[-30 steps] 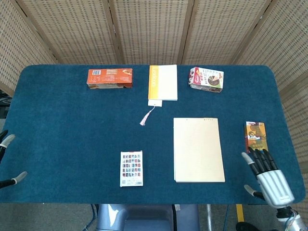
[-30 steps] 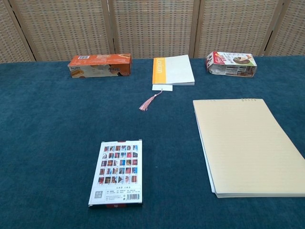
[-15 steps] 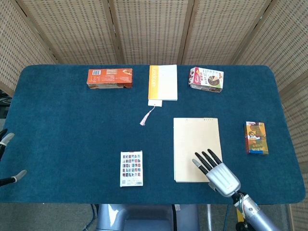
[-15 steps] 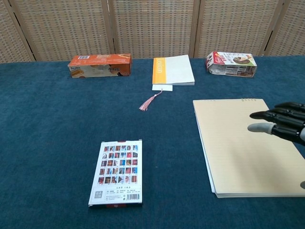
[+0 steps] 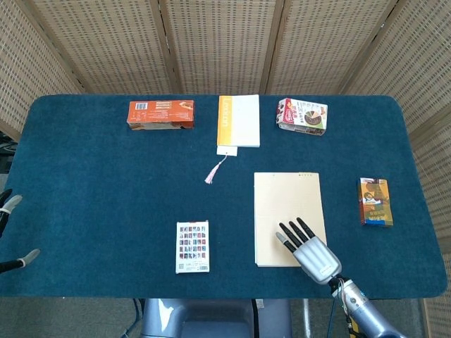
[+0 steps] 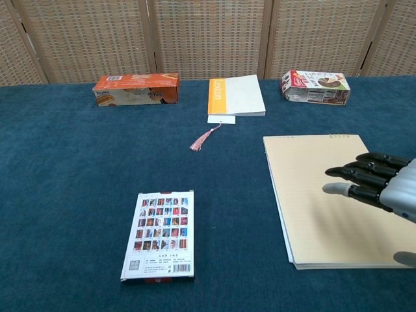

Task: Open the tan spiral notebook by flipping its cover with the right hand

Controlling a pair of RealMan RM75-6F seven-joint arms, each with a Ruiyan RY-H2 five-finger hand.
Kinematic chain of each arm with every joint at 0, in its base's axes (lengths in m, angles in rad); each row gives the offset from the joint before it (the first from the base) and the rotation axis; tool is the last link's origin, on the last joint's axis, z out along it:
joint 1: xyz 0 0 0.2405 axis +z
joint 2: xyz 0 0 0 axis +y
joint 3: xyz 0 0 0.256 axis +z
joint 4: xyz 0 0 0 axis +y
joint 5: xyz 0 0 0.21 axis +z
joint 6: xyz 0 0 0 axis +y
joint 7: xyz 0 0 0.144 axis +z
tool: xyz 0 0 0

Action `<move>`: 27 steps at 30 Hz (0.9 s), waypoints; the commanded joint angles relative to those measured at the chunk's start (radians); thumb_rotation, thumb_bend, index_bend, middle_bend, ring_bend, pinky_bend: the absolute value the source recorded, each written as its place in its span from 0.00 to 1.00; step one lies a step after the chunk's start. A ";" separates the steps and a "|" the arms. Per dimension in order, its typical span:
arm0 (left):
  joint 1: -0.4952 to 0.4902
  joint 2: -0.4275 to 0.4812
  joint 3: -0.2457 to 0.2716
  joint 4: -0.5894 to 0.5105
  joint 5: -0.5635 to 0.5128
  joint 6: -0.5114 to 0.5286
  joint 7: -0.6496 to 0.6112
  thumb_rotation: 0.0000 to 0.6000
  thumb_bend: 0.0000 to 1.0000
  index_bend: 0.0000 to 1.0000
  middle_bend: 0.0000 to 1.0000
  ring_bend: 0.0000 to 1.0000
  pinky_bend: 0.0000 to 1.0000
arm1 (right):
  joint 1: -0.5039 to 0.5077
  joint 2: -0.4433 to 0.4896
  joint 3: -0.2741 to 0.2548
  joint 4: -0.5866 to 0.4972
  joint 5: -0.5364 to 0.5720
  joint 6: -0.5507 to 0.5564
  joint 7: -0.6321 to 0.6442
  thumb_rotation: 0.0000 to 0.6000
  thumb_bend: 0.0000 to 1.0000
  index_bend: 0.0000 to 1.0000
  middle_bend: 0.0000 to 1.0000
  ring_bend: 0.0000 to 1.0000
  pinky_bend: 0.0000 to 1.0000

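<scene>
On the blue table (image 5: 84, 211) the tan spiral notebook (image 5: 287, 204) lies flat and closed toward our right side, its binding along the far edge and its long free edges running toward us. Our right hand (image 5: 310, 252) hovers over the notebook's near end with fingers apart and extended, holding nothing; in the chest view it (image 6: 383, 185) appears to float above the cover rather than press on it, though we cannot be sure of contact. To do this step well, we judge that we should lower the fingertips to a free edge of the cover, near the lower corner, catch only the top sheet of card, and swing it up toward the far binding without dragging the whole pad. Our left hand (image 5: 15, 232) shows only as fingertips at the table's left edge, so we cannot tell how it is set. Compared with half a second ago, the right hand has shifted slightly left and nearer to us over the cover; the notebook itself has not moved.
</scene>
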 commanded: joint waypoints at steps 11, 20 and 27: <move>0.000 -0.003 -0.002 0.001 -0.005 -0.003 0.003 1.00 0.00 0.00 0.00 0.00 0.00 | 0.016 -0.036 -0.021 0.037 0.027 -0.005 -0.017 1.00 0.26 0.00 0.00 0.00 0.00; 0.001 -0.004 -0.002 0.001 -0.006 -0.002 0.005 1.00 0.00 0.00 0.00 0.00 0.00 | 0.023 -0.054 -0.036 0.059 0.039 -0.004 -0.022 1.00 0.26 0.00 0.00 0.00 0.00; 0.003 -0.001 -0.001 -0.001 -0.003 0.002 -0.004 1.00 0.00 0.00 0.00 0.00 0.00 | 0.032 -0.068 -0.032 0.082 0.056 -0.005 -0.025 1.00 0.26 0.00 0.00 0.00 0.00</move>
